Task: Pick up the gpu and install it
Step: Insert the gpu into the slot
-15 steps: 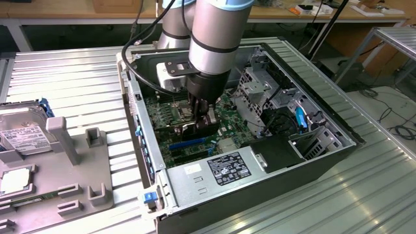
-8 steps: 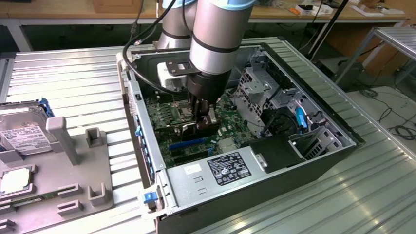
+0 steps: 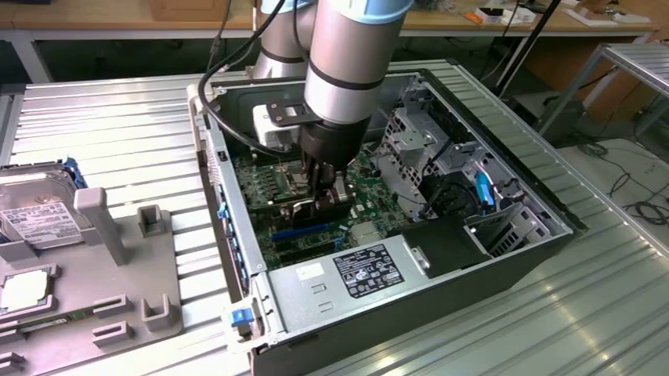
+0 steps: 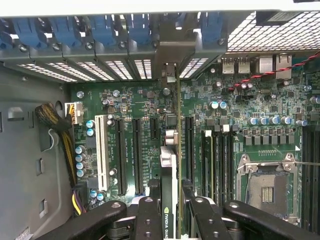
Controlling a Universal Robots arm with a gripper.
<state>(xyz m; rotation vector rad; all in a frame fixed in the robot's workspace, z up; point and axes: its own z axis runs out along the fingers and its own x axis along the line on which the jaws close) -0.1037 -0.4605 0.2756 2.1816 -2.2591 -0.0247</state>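
Observation:
The gpu [image 4: 178,150] appears edge-on in the wrist view as a thin green card with its cooler block [image 4: 168,165] on one face. It stands upright over the black expansion slots [image 4: 186,145] of the motherboard [image 4: 235,145]. Its metal end bracket [image 4: 172,57] reaches the case's rear slot openings. My gripper [image 4: 174,220] is shut on the card's upper edge, with one black finger [image 4: 147,220] on each side. In the exterior view the gripper [image 3: 325,194] is down inside the open computer case [image 3: 522,235], holding the gpu [image 3: 303,210] low over the board. Whether the card's edge sits in a slot is hidden.
A power supply [image 3: 356,270] fills the case's near end and a drive cage [image 3: 413,149] stands on the exterior view's right. Blue slot latches [image 4: 100,30] line the rear wall. A cable bundle [image 4: 55,120] lies beside the white slot [image 4: 102,150]. Outside the case, a grey fixture [image 3: 105,235] holds a hard drive [image 3: 31,215].

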